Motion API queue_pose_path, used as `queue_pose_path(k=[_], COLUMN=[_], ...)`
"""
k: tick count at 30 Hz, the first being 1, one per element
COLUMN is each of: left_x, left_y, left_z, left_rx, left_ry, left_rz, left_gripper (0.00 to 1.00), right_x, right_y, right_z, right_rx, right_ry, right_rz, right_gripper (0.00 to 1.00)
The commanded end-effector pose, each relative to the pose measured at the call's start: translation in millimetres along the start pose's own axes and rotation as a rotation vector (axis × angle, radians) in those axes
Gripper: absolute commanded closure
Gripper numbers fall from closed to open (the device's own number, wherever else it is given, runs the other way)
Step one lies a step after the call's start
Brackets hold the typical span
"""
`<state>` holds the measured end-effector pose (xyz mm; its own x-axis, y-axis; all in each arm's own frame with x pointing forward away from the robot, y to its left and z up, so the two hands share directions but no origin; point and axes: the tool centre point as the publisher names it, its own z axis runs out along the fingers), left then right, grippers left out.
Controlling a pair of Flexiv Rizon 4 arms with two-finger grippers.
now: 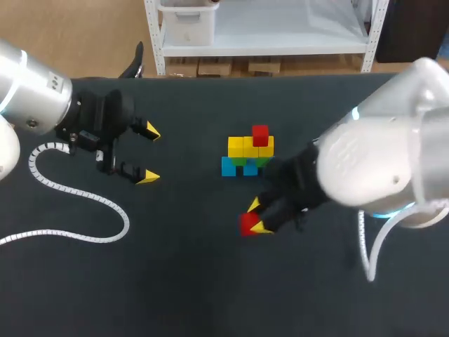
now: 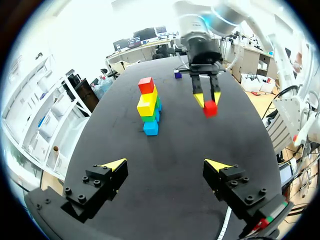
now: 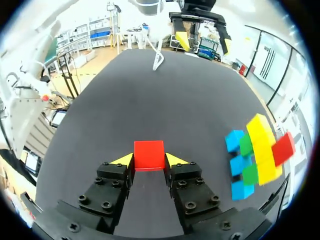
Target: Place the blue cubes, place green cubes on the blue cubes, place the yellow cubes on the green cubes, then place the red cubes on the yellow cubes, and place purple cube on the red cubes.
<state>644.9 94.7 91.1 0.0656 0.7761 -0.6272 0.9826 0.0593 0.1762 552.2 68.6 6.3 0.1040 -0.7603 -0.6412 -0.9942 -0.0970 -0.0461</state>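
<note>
Spanning the whole scene, the black table [image 1: 210, 295] carries both arms and every cube.

- **Right arm** [image 1: 379, 168]: it enters from the right, and its wrist hangs low over the table.
- **Left arm** [image 1: 35, 98]: it enters from the left, and a coiled white cable [image 1: 77, 198] trails from it across the table.
- **Left gripper** [image 1: 149, 154]: its fingers stand wide apart with nothing between them. The left wrist view shows bare table between the yellow tips [image 2: 166, 165].
- **Right gripper** [image 1: 255, 216]: its fingers are closed from two sides on a red cube [image 1: 247, 224]. The right wrist view shows that cube [image 3: 148, 155] pinched squarely between the yellow tips [image 3: 148, 162].
- **Stack** [image 1: 247, 156]: it stands well ahead of the left gripper and near the right gripper, off to one side of it. Blue cubes [image 1: 229, 167] form the base, green cubes [image 1: 242, 161] sit on them, and yellow cubes [image 1: 236, 147] lie above. One red top cube [image 1: 260, 135] crowns the stack.
- **Purple cube** [image 2: 177, 75]: in the left wrist view this small dark cube lies on the table beyond the right gripper, apart from the stack.
</note>
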Motion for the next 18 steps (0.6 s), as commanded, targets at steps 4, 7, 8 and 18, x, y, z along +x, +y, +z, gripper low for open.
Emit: queue_pose_path(k=[4,7,8,18], left_x=[1.2,1.2,1.2,1.2], left_y=[-0.5,-0.5,-0.5,-0.5], left_z=[0.0,0.0,0.0,0.0], left_rx=[-0.002,-0.002,-0.002,-0.002], left_ry=[-0.004,-0.004,-0.004,-0.004], left_rz=[0.002,0.002,0.002,0.002], left_gripper=[0.00,0.00,0.00,0.00], right_x=[-13.7,-18.3,-19.7,-24.1], right_y=[-8.6,-13.2,-14.5,-22.6], right_z=[32.1,36.8,38.2,43.7], right_rx=[0.008,0.006,0.005,-0.002], right_ry=[0.021,0.011,0.010,0.016], right_rz=[-0.007,-0.014,-0.018,-0.033], right_gripper=[1.00,1.00,1.00,0.98])
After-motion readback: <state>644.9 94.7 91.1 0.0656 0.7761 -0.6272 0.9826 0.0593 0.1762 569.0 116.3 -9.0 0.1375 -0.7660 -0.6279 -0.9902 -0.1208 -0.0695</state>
